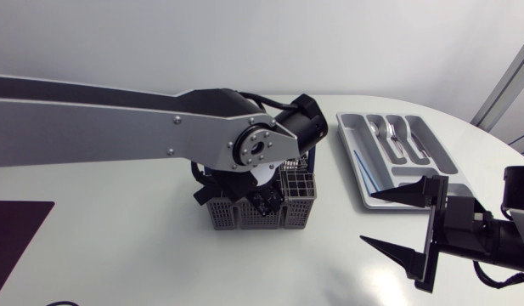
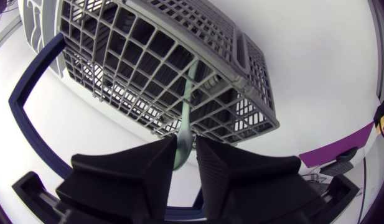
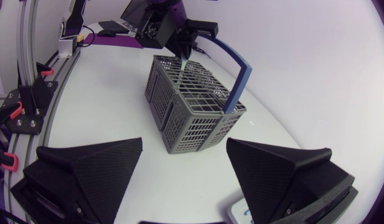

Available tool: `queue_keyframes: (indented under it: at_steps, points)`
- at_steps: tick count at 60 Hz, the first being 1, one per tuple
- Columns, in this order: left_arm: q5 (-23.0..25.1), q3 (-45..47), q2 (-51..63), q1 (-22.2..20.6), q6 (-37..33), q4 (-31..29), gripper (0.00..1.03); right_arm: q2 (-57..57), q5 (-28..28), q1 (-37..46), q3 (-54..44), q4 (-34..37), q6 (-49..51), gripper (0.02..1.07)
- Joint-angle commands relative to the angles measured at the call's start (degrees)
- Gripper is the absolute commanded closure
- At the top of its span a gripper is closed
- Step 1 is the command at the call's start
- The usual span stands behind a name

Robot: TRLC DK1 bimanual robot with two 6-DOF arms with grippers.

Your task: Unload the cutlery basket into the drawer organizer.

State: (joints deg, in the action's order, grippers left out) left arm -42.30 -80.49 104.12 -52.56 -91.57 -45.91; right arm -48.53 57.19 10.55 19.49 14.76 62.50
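The grey mesh cutlery basket (image 1: 297,206) (image 3: 192,118) with its blue handle (image 3: 239,68) stands mid-table. My left arm comes across from the left, and its gripper (image 1: 251,201) (image 2: 187,142) (image 3: 181,50) hangs point-down over the basket's near-left cell. A pale cutlery handle (image 2: 187,121) rises out of the basket between its fingers. It lies against one finger, and a thin slit shows at the other. The grey drawer organizer (image 1: 368,183) lies at the back right with forks (image 1: 391,134) in it. My right gripper (image 1: 368,219) (image 3: 184,146) stands wide open and empty to the basket's right.
A purple mat (image 1: 15,234) covers the table's front left corner. Bare white tabletop lies between the basket and the organizer.
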Motion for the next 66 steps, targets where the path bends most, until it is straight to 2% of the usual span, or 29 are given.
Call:
queue_keyframes:
  at_steps: [1, 45, 66]
  points:
    - [-0.6, 1.7, -1.3, 0.4, -2.1, 0.5, 0.93, 0.3, 0.0, -0.4, -1.0, 0.1, -1.8, 0.10]
    - [-0.5, -0.4, -2.8, -1.8, -1.6, -0.1, 0.97, 1.1, 0.0, -0.5, -1.3, 0.3, -2.1, 0.10]
    - [-1.2, -0.9, -3.0, -2.1, -1.0, -5.9, 0.97, 2.7, 0.3, -0.7, -2.2, 0.9, -2.1, 0.10]
